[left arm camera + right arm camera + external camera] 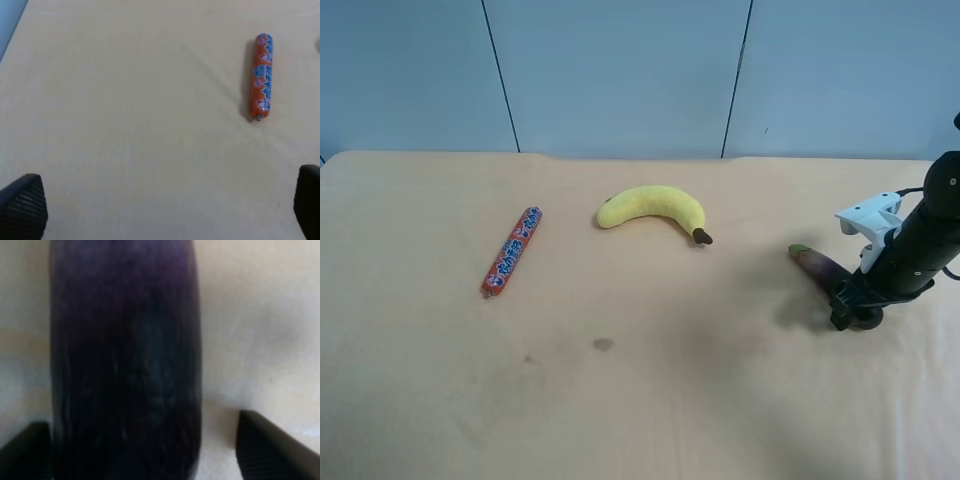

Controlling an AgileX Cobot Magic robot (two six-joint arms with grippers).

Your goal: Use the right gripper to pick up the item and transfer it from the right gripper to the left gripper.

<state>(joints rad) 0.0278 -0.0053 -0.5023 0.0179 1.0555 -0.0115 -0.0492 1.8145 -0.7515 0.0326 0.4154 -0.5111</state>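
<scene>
The item, a dark purple eggplant (817,265), lies on the table at the exterior high view's right, its greenish stem end pointing toward the banana. My right gripper (845,305) is down over the eggplant's dark end, on the arm with the white bracket (870,216). In the right wrist view the eggplant (125,360) fills the space between the fingers of the right gripper (145,452). One fingertip (270,450) stands off it with a gap; the jaws are still apart. My left gripper (160,210) hangs open over bare table, holding nothing.
A yellow banana (655,207) lies mid-table toward the back. A red-and-blue sausage stick (512,252) (263,75) lies at the exterior high view's left. A small dark stain (603,344) marks the tan table (650,400). A blue-grey wall stands behind.
</scene>
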